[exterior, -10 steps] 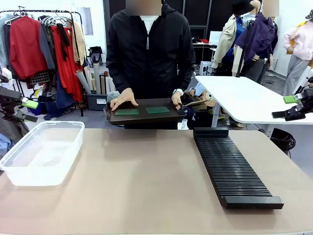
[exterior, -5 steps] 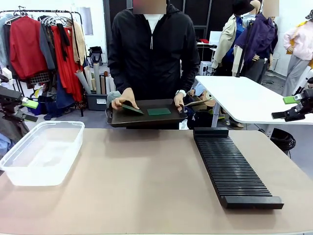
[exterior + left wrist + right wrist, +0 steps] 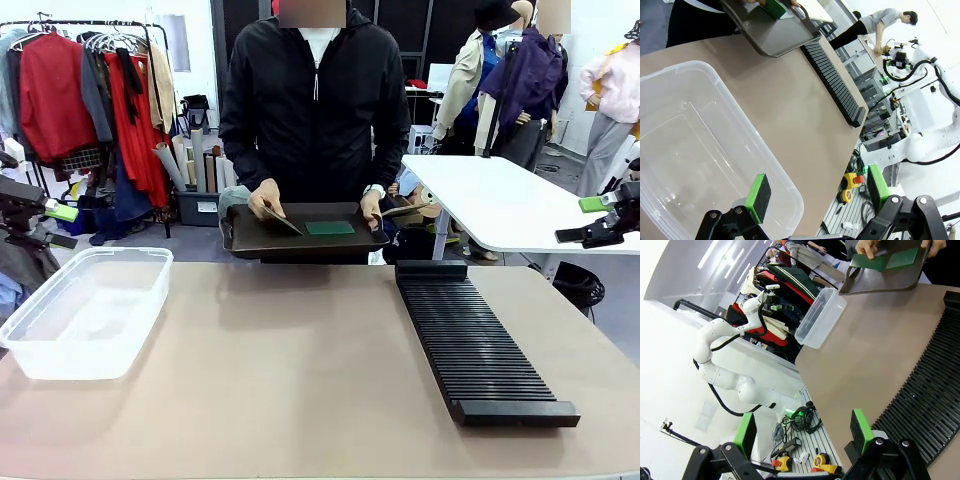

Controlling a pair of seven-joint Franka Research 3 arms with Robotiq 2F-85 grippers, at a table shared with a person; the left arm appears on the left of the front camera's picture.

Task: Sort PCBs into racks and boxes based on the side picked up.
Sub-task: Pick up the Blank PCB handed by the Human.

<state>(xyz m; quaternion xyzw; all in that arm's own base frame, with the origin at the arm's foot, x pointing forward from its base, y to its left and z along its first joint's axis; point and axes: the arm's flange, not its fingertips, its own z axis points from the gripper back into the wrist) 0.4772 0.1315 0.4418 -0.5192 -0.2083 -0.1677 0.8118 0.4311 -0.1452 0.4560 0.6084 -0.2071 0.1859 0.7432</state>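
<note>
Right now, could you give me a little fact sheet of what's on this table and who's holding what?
Tub: clear box, empty, on the robot's left side
Rack: black slotted rack, slots empty, on the robot's right side
Tray: dark tray, held by the person at the far edge
Flat board: green PCB lying on the tray
Lifted board: second PCB, tilted up by the person's hand
Left gripper: open, empty
Right gripper: open, empty

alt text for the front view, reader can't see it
A person holds a dark tray with one green PCB tilted up beside a flat PCB. On the tan table, a clear box sits left, a black slotted rack right.
</note>
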